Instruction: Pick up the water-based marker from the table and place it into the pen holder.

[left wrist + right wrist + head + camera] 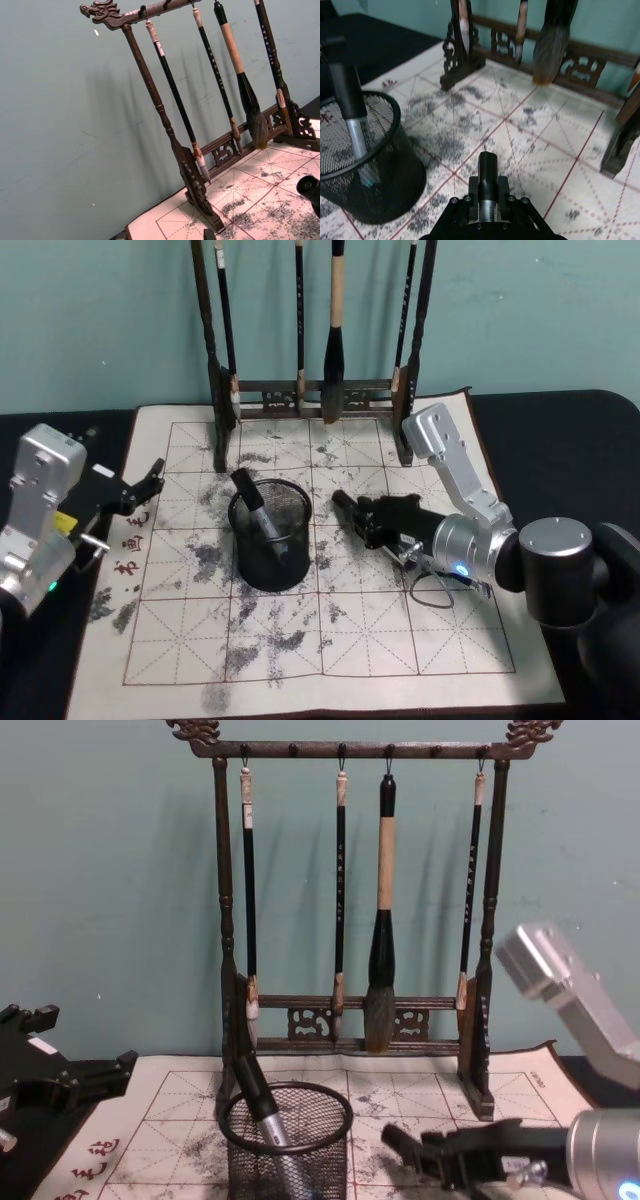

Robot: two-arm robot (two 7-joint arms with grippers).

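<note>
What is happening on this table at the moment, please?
The right claw holds a black marker low over the calligraphy mat, beside the pen holder, which stands toward the robot's left of it. The pen holder already contains another marker, leaning on its rim. The held marker is not in the holder yet. The left claw waits, open, at the mat's left edge. A brush rack stands behind.
</note>
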